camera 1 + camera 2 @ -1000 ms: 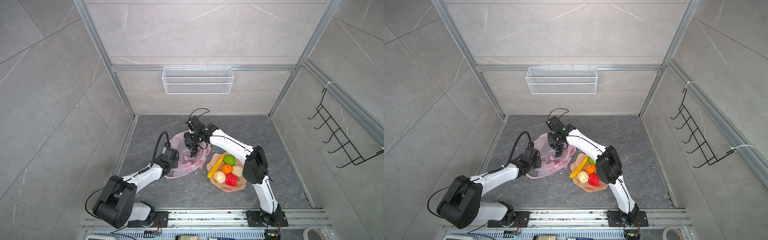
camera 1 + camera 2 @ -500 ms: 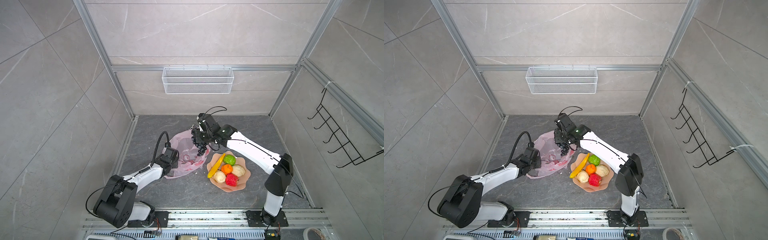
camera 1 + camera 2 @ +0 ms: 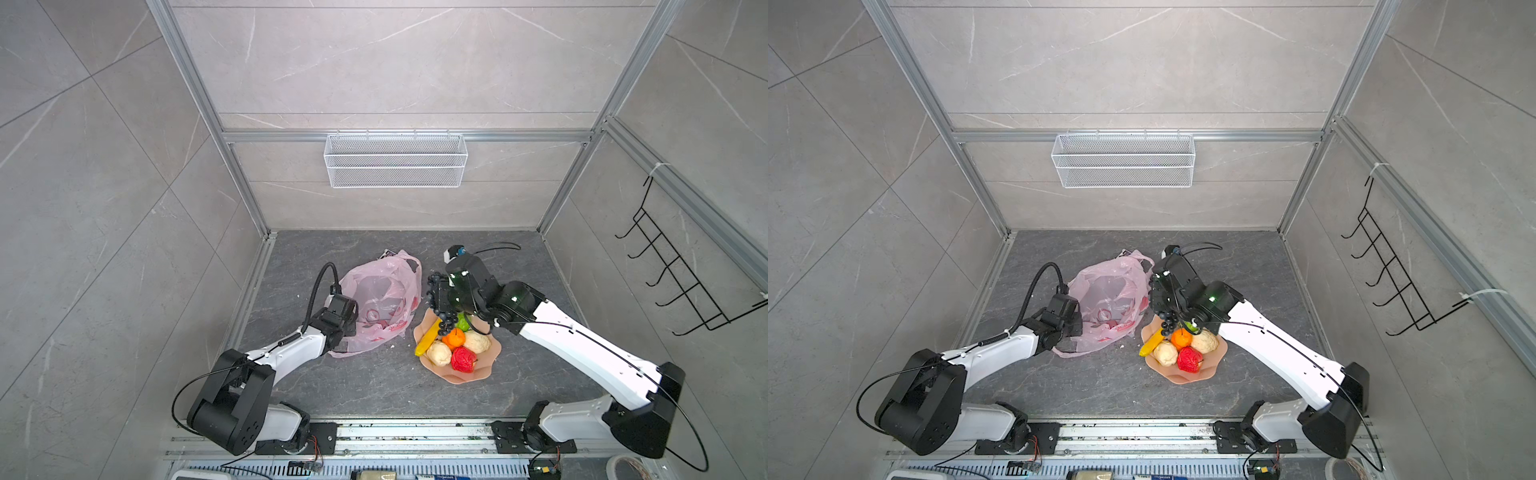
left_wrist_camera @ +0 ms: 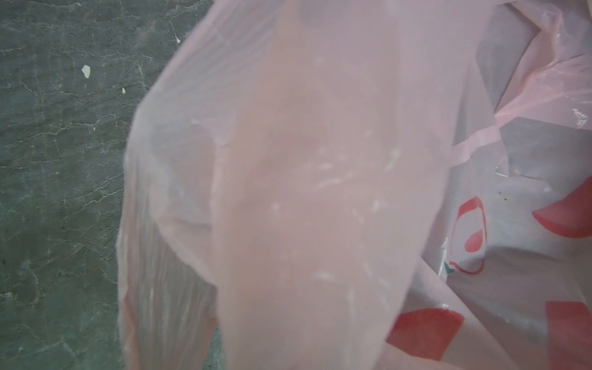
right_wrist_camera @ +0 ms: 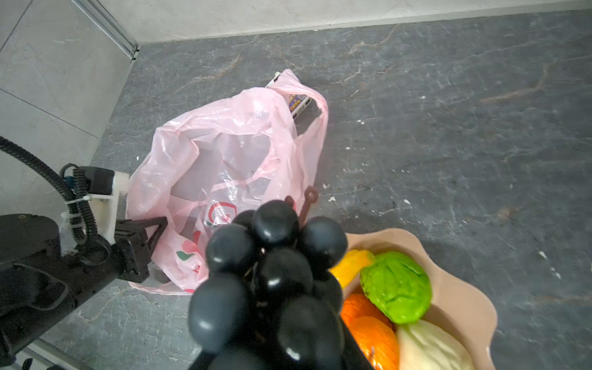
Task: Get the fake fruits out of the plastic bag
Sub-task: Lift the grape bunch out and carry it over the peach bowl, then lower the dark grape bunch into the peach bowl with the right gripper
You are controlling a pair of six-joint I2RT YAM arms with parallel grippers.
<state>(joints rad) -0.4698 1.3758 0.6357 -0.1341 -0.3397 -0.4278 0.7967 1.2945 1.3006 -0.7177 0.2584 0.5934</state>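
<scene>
Lab robot cell, aluminium frame (image 3: 291,136), tiled panels (image 3: 374,62)

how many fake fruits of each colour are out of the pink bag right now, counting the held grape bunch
yellow toy banana: 1
green round toy fruit: 1
orange toy fruits: 2
beige toy fruits: 2
red toy fruit: 1
dark purple toy grape bunch: 1
total: 8

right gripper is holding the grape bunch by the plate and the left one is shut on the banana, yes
No: the left gripper is shut on the plastic bag, not the banana; the right wrist view shows it. The right gripper does hold the grape bunch by the plate.
</scene>
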